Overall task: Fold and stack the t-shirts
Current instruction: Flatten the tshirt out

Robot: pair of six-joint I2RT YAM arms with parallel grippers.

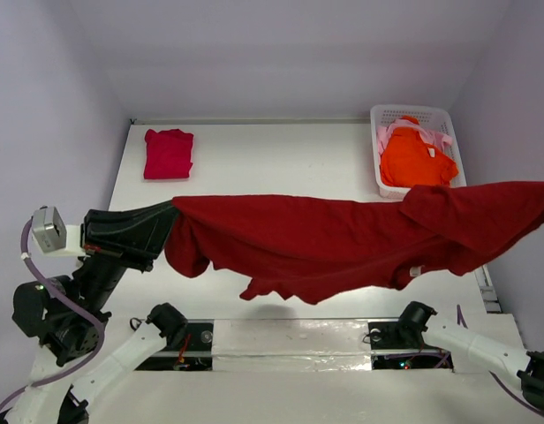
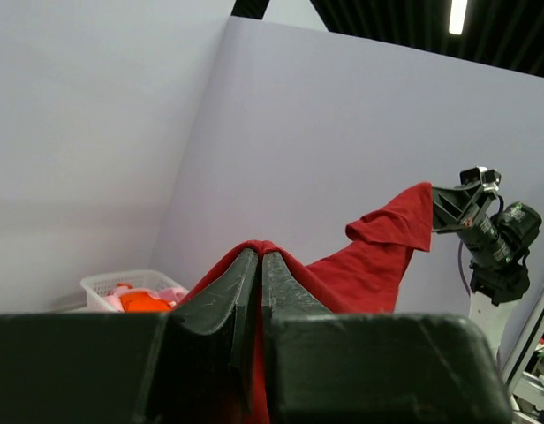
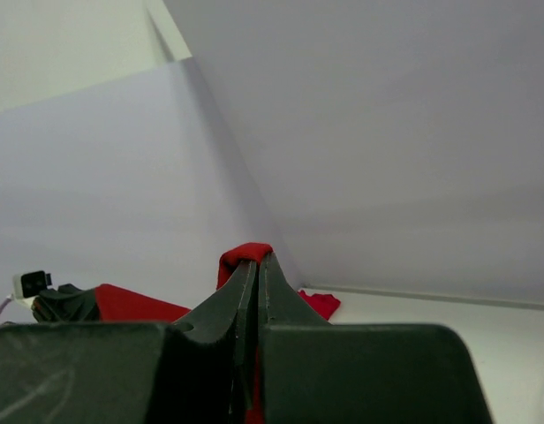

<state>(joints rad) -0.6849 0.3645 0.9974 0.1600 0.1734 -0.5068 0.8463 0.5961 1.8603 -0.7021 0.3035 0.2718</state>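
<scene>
A large dark red t-shirt (image 1: 343,243) hangs stretched in the air above the table, its lower edge sagging toward the near side. My left gripper (image 2: 259,254) is shut on its left end, with cloth (image 2: 360,269) folded over the fingertips. My right gripper (image 3: 257,259) is shut on the right end (image 1: 519,208), at the edge of the top view. A crimson-pink t-shirt (image 1: 169,153) lies folded at the table's far left. The bright orange t-shirt (image 1: 416,159) and the pale pink t-shirt (image 1: 384,137) lie in the basket.
The white lattice basket (image 1: 435,115) stands at the table's far right corner. Pale walls close in the table (image 1: 281,159) on three sides. The arm bases (image 1: 290,340) sit at the near edge, below the hanging shirt.
</scene>
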